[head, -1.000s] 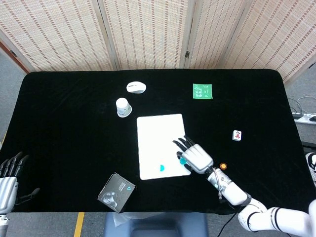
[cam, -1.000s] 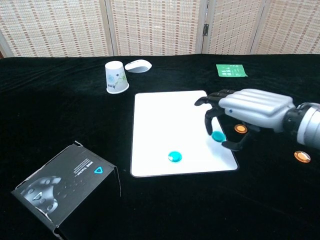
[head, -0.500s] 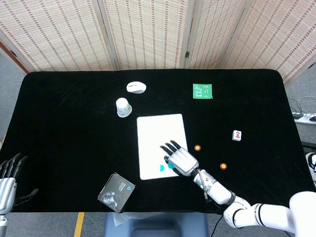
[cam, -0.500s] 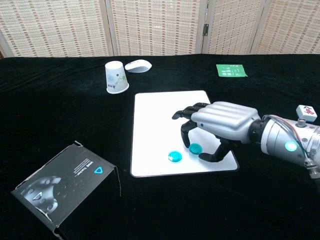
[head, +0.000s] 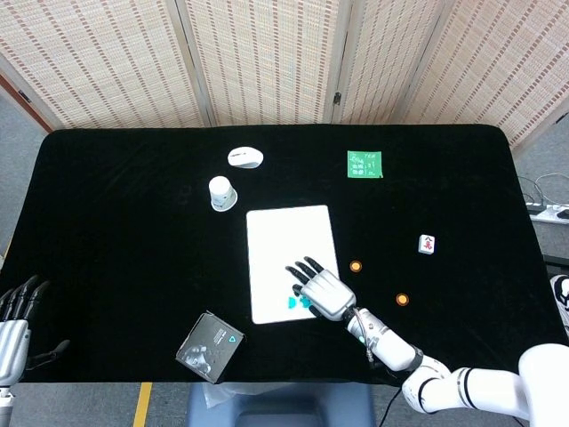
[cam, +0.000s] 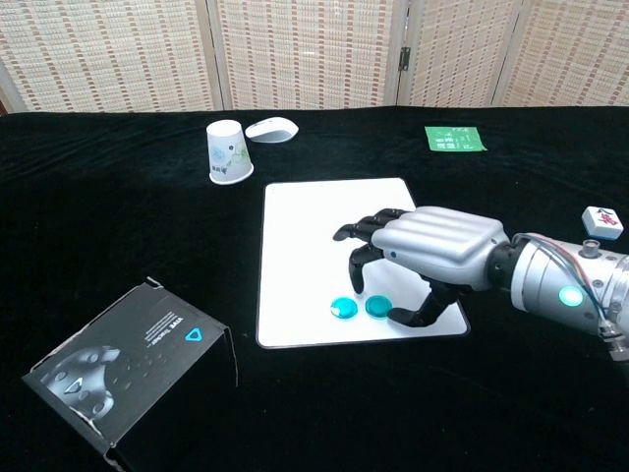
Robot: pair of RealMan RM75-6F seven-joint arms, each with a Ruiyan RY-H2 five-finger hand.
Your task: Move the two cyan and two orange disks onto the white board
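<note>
The white board [head: 284, 240] [cam: 319, 231] lies mid-table. Two cyan disks sit flat side by side near its front edge, the left one [cam: 344, 308] [head: 292, 303] and the right one [cam: 376, 306]. My right hand [cam: 432, 251] [head: 322, 294] hovers over the right disk with fingers arched. A small gap shows between a fingertip [cam: 356, 287] and the disk, and the thumb ends at its right rim. Two orange disks [head: 356, 266] [head: 402, 300] lie on the black cloth right of the board, hidden in the chest view. My left hand [head: 13, 318] hangs off the table's front left with fingers spread, holding nothing.
A paper cup [head: 221, 192] [cam: 228, 152] and a white mouse [head: 244, 157] [cam: 272, 129] stand behind the board. A green card [head: 364, 165] [cam: 454, 138] and a mahjong tile [head: 428, 244] [cam: 601, 220] lie to the right. A black box [head: 210, 345] [cam: 128, 369] sits front left.
My right hand carried the second cyan disk leftward from the board's right edge and lowered it. The disk now lies flat beside the first one.
</note>
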